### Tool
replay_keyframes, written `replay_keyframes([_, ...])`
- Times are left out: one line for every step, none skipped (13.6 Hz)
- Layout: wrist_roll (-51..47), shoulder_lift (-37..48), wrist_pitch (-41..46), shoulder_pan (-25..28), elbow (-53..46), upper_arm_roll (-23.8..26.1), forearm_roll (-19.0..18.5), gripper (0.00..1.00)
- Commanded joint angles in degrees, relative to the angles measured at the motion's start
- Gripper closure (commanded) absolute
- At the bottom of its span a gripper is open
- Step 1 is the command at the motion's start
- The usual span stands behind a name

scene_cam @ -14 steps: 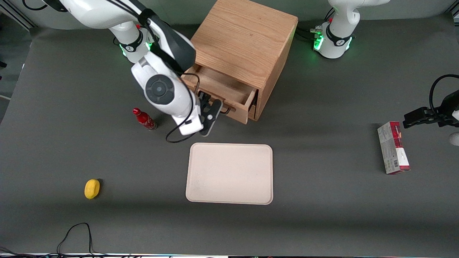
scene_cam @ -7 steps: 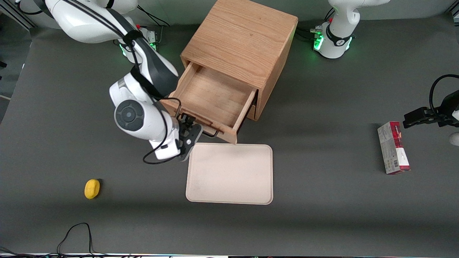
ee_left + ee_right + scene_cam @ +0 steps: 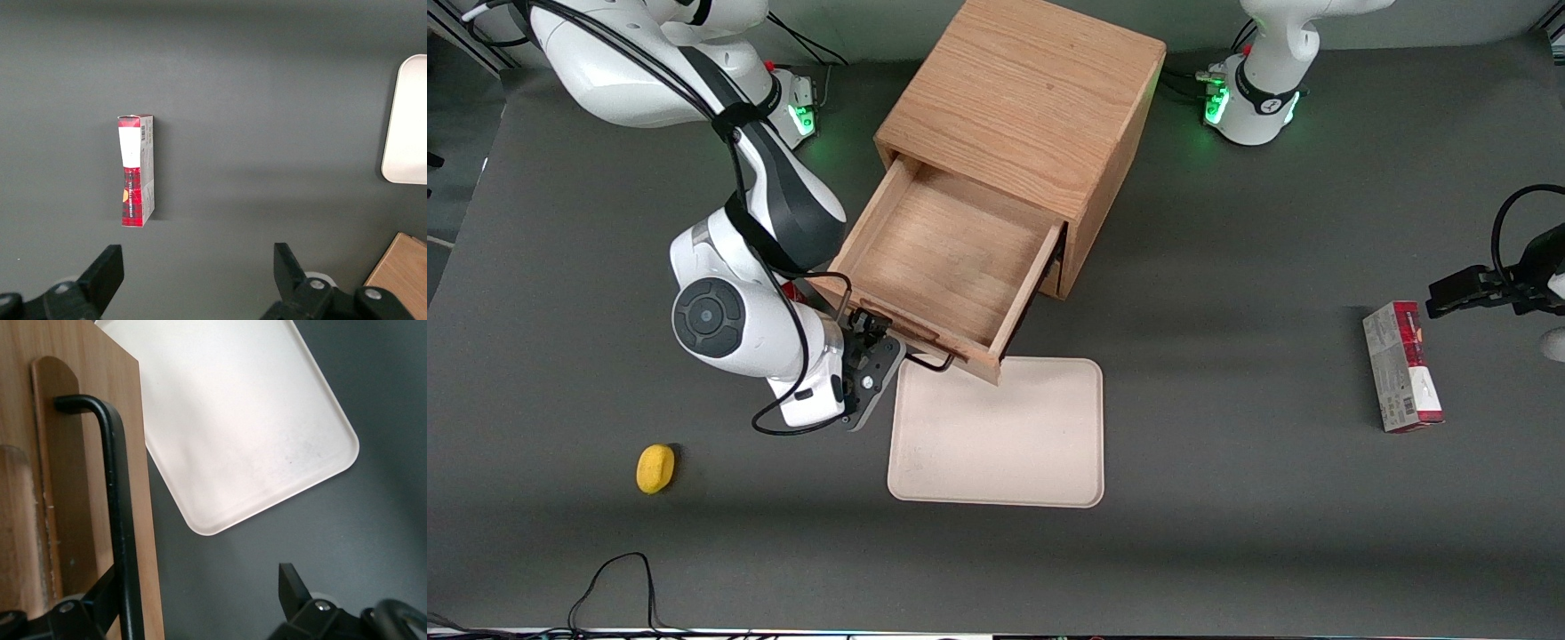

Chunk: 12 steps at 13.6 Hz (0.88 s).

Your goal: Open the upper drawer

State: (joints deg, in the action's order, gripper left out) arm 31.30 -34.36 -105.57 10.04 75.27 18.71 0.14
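Right arm is reaching down in front of the cabinet (image 3: pixel 1032 98), gripper (image 3: pixel 871 342) sitting at the black handle (image 3: pixel 117 513) with fingers spread, handle between them. Upper drawer (image 3: pixel 943 258) is sliding further out than half a second ago, front edge now overhanging the tray (image 3: pixel 1014 444). Wrist view alone is showing one finger (image 3: pixel 293 587) clear of the handle.

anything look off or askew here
Only mildly: the upper drawer is pulled so far out of the cabinet that its front corner overhangs the tray. It is empty. The gripper is at the black handle, one finger on each side, open.
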Motion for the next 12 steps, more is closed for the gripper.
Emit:
replay_keyframes([0.2,1.3,0.7,0.4,-2.8,-0.3,-1.3,0.0])
replay_keyframes([-0.2,2.5,0.8,0.3,-2.7,-0.4,-1.5,0.0])
replay_keyframes([-1.7,4.1,0.8,0.2,-2.5,-0.7,-1.4,0.0])
replay_keyframes([-3.9,5.3,0.6,0.2,-2.8,-2.6,-1.3,0.0])
replay_keyframes([-6.7,6.7,0.7,0.3,-3.4,-4.5,-1.0,0.0])
replay_keyframes([-9.6,8.9,1.4,0.2,-3.0,-5.8,-1.1,0.0])
replay_keyframes([-13.0,11.0,3.9,0.3,-2.5,-8.3,-0.9,0.0])
replay_keyframes([-16.3,13.1,9.4,0.3,-2.1,-10.5,-0.8,0.0])
replay_keyframes([-18.7,14.8,13.5,0.4,-1.8,-12.4,-0.7,0.0])
replay_keyframes([-20.3,16.4,15.5,0.4,-0.7,-15.5,-0.5,0.0])
replay_keyframes([-21.6,18.9,15.9,0.4,2.0,-18.2,0.4,0.0])
replay_keyframes([-23.3,21.6,15.5,0.5,5.6,-20.4,2.3,0.0])
